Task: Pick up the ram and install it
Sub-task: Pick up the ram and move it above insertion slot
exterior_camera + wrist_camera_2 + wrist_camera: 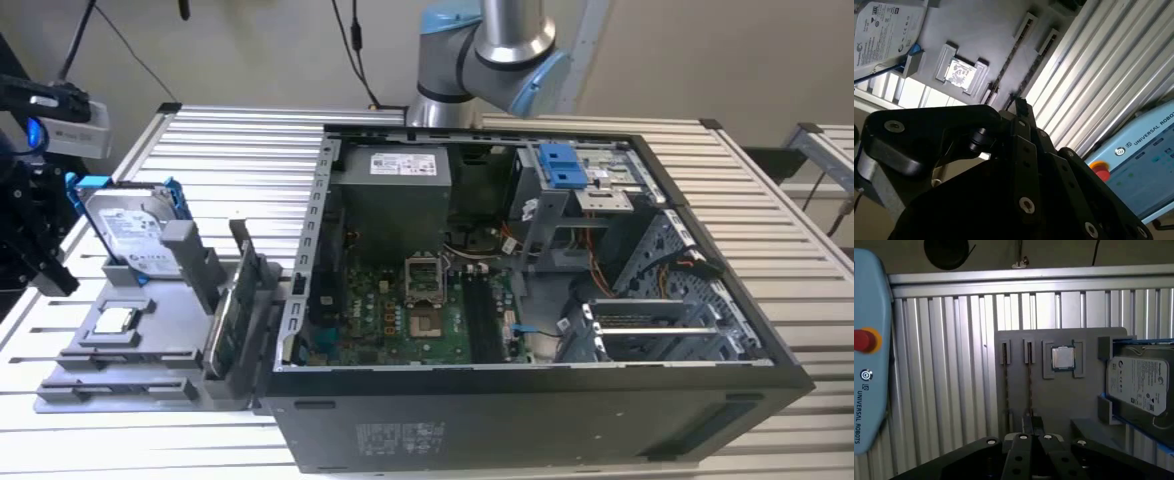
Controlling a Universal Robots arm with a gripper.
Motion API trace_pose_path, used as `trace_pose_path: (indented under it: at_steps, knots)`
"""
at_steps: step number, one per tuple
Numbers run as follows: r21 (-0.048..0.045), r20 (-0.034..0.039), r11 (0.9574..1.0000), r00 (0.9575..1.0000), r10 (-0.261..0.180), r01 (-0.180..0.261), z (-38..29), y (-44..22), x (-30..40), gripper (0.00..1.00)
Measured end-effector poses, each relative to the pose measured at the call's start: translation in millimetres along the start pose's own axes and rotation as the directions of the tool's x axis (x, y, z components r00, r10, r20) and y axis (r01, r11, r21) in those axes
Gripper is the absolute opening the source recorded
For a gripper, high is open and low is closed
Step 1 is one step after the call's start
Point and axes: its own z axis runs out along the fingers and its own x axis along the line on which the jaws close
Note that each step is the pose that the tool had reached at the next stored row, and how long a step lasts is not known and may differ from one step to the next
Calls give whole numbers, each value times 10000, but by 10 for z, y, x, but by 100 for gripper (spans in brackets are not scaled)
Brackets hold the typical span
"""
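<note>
The ram [1029,385] is a thin dark stick seen edge-on in a slot of the grey holder tray [1064,400]. A second stick like it [1006,385] sits in the slot beside it. In the second wrist view the ram [1005,67] runs as a dark line across the tray. My gripper [1032,421] hangs above the tray over the near end of the ram's slot, clear of it. Its black fingers stand together, shut, with nothing between them. The second wrist view shows the gripper [1020,106] in the same pose.
On the tray are a processor chip [1063,359] and a silver hard drive [1139,385] in a blue bracket. A blue teach pendant [869,365] lies on the slatted table. In the exterior view an open computer case [534,400] with its motherboard [400,310] stands right of the tray [160,320], with a green board [220,335] on edge between them.
</note>
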Motion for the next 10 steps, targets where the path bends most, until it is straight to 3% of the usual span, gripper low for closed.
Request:
trace_pose_path:
  at_steps: [7,9,10]
  knots:
    - [-1,1,10000,10000,-53,53,0,0,0,11]
    - [-2,1,10000,10000,-67,67,0,0,0,12]
    - [-2,2,10000,10000,-75,75,0,0,0,18]
